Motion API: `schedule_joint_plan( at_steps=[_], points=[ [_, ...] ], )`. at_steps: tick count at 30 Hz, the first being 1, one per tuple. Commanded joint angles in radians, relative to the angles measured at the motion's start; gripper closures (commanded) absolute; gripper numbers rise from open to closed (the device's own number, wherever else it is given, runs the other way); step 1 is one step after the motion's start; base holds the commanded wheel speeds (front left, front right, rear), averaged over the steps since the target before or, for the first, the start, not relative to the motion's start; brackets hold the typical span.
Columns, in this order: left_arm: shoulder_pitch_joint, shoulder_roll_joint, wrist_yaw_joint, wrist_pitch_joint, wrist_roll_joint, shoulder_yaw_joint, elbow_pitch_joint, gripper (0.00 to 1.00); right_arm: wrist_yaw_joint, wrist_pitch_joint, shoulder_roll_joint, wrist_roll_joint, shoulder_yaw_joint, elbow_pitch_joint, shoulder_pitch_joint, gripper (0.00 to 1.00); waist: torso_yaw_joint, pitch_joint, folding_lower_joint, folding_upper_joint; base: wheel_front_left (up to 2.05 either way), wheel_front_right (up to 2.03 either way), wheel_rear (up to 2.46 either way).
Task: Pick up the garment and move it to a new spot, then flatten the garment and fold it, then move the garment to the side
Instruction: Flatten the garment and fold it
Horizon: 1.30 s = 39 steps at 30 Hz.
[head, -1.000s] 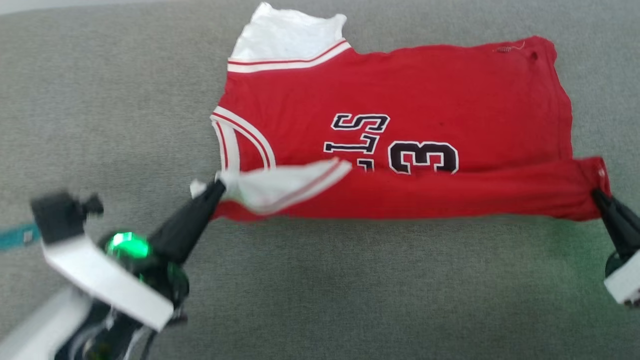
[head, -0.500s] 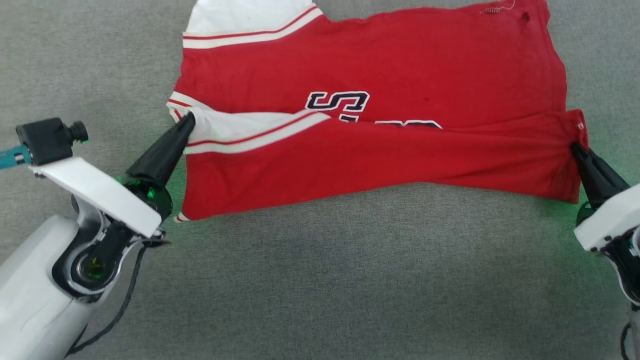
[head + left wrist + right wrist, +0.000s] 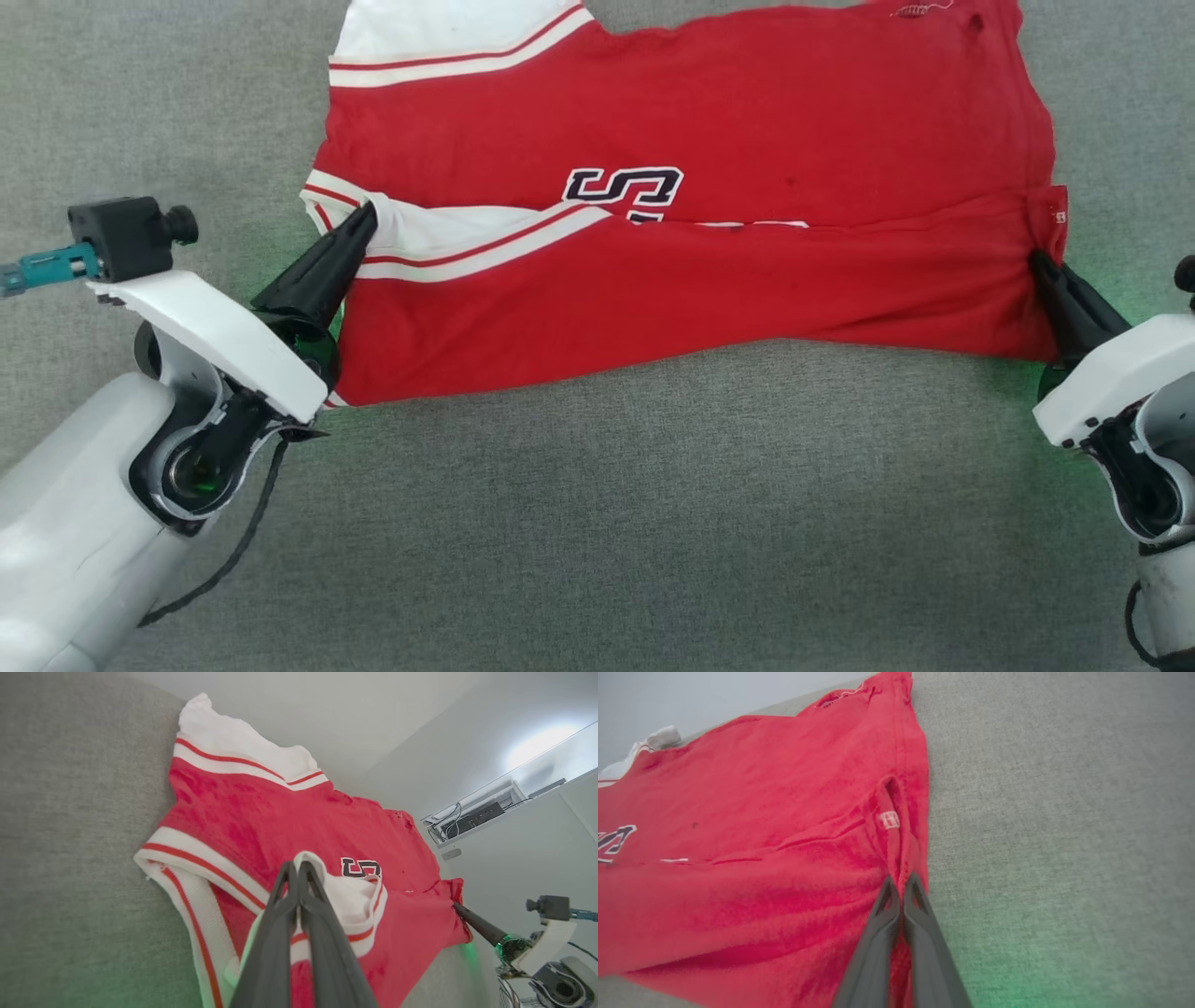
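The garment (image 3: 709, 121) is a red jersey with white panels and striped trim, spread over the grey surface with its near half folded up across the dark lettering. My left gripper (image 3: 366, 213) is shut on the white striped corner of that fold; its tips (image 3: 295, 865) pinch the white cloth of the garment (image 3: 289, 812). At the opposite end my right gripper (image 3: 1036, 261) is shut on the red hem corner. Its closed fingers (image 3: 901, 884) hold a pleat of the garment (image 3: 752, 812) just below a small white label.
Grey fabric surface (image 3: 597, 523) extends in front of the jersey and to both sides. A pale wall and a shelf with cables (image 3: 472, 816) stand beyond the far edge. My right arm (image 3: 537, 952) appears at the lower right of the left wrist view.
Both grippers have carried the near edge of the garment away from me, folding it over the number and most of the lettering. The head camera has tilted down.
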State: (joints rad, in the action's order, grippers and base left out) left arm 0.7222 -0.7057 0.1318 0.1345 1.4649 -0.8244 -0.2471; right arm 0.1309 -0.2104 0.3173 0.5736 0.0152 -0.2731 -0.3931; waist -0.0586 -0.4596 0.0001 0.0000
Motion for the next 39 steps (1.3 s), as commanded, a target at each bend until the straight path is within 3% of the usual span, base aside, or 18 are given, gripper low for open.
schedule_joint_plan(
  at_steps=[1,2,13,18,24,31,35,37,39],
  points=[
    [0.022,-0.015,-0.003,0.012,-0.027,-0.013,0.003,0.18,0.000,0.011,-0.002,0.009,-0.004,-0.003,0.000,0.05,0.000,0.011,-0.0001,0.0000,0.00,0.00,0.00],
    [0.029,-0.022,-0.003,0.016,-0.029,-0.028,0.009,0.00,0.000,0.017,0.000,0.011,-0.004,0.000,0.004,0.00,0.001,0.018,-0.0001,0.0000,0.00,0.00,0.00],
    [0.163,-0.217,-0.003,0.008,-0.211,-0.242,0.140,0.00,0.000,0.018,0.023,0.009,0.010,0.098,0.070,0.00,0.012,0.105,-0.0001,0.0000,0.00,0.00,0.00],
    [0.186,-0.276,-0.003,-0.142,-0.188,-0.349,0.180,0.00,0.000,0.003,0.009,0.001,0.019,0.135,0.093,0.00,0.003,0.123,-0.0001,0.0000,0.00,0.00,0.00],
    [0.169,-0.279,-0.003,-0.258,-0.110,-0.405,0.118,0.00,0.000,0.003,-0.016,-0.003,0.020,0.162,0.108,0.00,-0.020,0.115,-0.0001,0.0000,0.00,0.00,0.00],
    [0.143,-0.246,-0.003,-0.349,-0.040,-0.428,0.003,0.00,0.000,-0.003,-0.022,-0.005,0.021,0.180,0.109,0.00,-0.051,0.097,-0.0001,0.0000,0.00,0.00,0.00],
    [0.119,-0.217,-0.003,-0.457,0.016,-0.449,-0.020,0.00,0.000,-0.004,-0.023,-0.005,0.024,0.186,0.107,0.00,-0.065,0.088,-0.0001,0.0000,0.00,0.00,0.00],
    [0.114,-0.208,-0.003,-0.492,0.036,-0.455,-0.015,0.50,0.000,-0.008,-0.022,-0.007,0.022,0.187,0.110,0.00,-0.070,0.085,-0.0001,0.0000,0.00,0.00,0.00],
    [0.114,-0.198,-0.002,-0.515,0.044,-0.460,-0.011,0.71,0.000,-0.011,-0.021,-0.008,0.020,0.188,0.111,0.00,-0.073,0.084,-0.0001,0.0000,0.00,0.00,0.00]
  ],
)
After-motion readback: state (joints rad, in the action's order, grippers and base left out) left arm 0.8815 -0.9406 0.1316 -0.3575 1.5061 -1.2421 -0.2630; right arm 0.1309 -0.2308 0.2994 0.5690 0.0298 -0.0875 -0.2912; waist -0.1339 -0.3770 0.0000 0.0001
